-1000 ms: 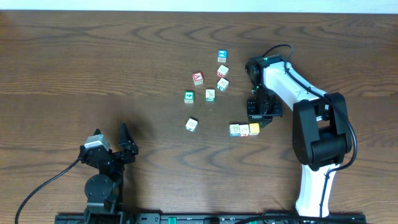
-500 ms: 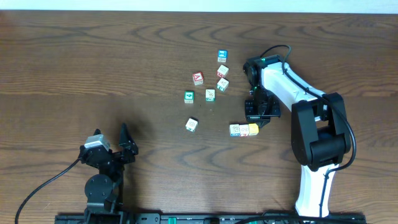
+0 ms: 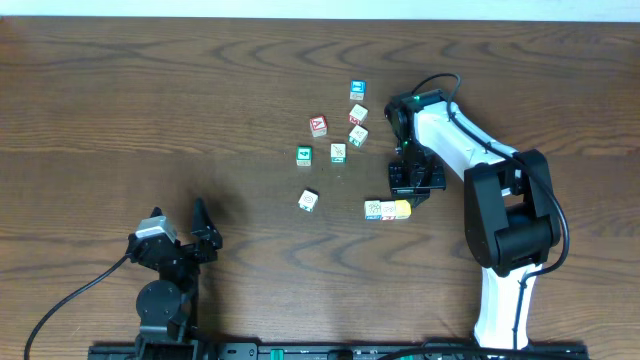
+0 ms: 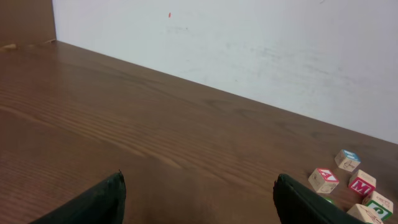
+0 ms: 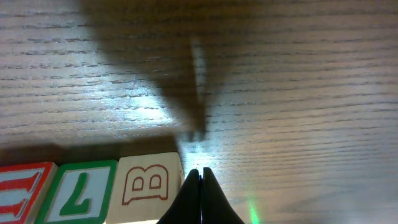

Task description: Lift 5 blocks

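Progress looks slight, since nothing is off the brown wooden table (image 3: 120, 100). Nearest the bases, the left gripper (image 3: 205, 232) rests with its jaws spread wide, holding nothing. Further out, the right gripper (image 5: 200, 183), its fingers pressed together and empty, stands just beside a row of three small wooden alphabet blocks (image 3: 388, 209), with the yellow-faced block (image 3: 403, 207) at the end next to it. Beyond, loose cream wooden cubes (image 3: 358, 135) lie scattered. All five lifts appear to be left.

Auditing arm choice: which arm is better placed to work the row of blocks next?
Right. The right claw, shut, sits beside the block row; the left claw, open, is parked far from every block.
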Action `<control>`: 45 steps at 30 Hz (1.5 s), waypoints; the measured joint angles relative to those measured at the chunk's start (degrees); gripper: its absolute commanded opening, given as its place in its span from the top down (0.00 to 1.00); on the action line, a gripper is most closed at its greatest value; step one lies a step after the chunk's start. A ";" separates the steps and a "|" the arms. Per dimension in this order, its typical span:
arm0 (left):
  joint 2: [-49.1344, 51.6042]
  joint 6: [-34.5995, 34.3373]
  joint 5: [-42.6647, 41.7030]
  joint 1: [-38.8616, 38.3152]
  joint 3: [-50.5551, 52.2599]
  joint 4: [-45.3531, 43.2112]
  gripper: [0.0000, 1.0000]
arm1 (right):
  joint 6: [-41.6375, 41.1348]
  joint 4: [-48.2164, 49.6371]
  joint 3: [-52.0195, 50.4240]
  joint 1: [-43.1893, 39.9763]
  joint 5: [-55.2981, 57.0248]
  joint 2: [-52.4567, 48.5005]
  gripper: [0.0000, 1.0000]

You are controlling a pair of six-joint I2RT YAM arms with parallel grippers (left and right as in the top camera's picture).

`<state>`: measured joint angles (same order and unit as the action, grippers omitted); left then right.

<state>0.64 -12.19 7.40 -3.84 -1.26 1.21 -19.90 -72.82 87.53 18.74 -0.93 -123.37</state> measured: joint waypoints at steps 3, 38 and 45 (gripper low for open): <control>-0.02 0.00 0.00 0.00 0.00 0.00 0.24 | -0.09 0.04 0.00 0.22 0.31 0.00 0.99; 0.00 0.00 0.00 0.00 0.00 0.00 0.23 | 4.28 16.94 0.28 7.56 1.79 0.26 0.99; 0.00 0.00 0.00 0.00 0.00 0.00 0.24 | 4.44 16.90 0.28 9.62 0.48 0.26 0.99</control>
<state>0.64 -12.19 7.40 -3.84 -1.26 1.21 -15.46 -55.92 87.81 28.36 -0.45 -123.11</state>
